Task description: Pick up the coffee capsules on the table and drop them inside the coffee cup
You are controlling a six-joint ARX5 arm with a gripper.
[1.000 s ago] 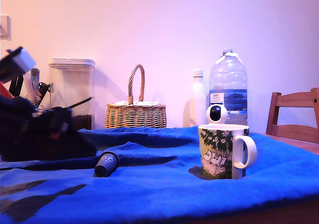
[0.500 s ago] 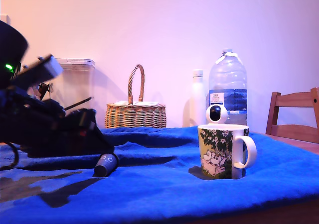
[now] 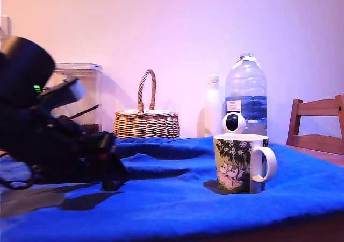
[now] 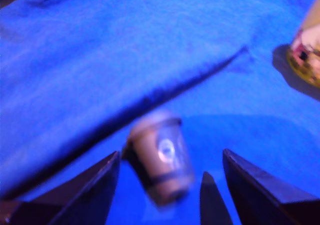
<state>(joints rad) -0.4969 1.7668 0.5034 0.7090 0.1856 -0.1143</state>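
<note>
In the wrist view, the capsule point(image 4: 161, 157) lay on its side on the blue-draped surface point(image 4: 100, 60), between the wide-open, empty gripper point(image 4: 170, 185), with the cup point(image 3: 239, 163) standing well apart toward the exterior view's right.

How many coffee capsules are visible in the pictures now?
1. A capsule lies on its side on the blue cloth, between the open fingers of the tool. In the exterior view the arm hides it; another capsule may be hidden.

Wicker basket point(image 3: 146, 121) beside white bottle point(image 3: 214, 105).
</note>
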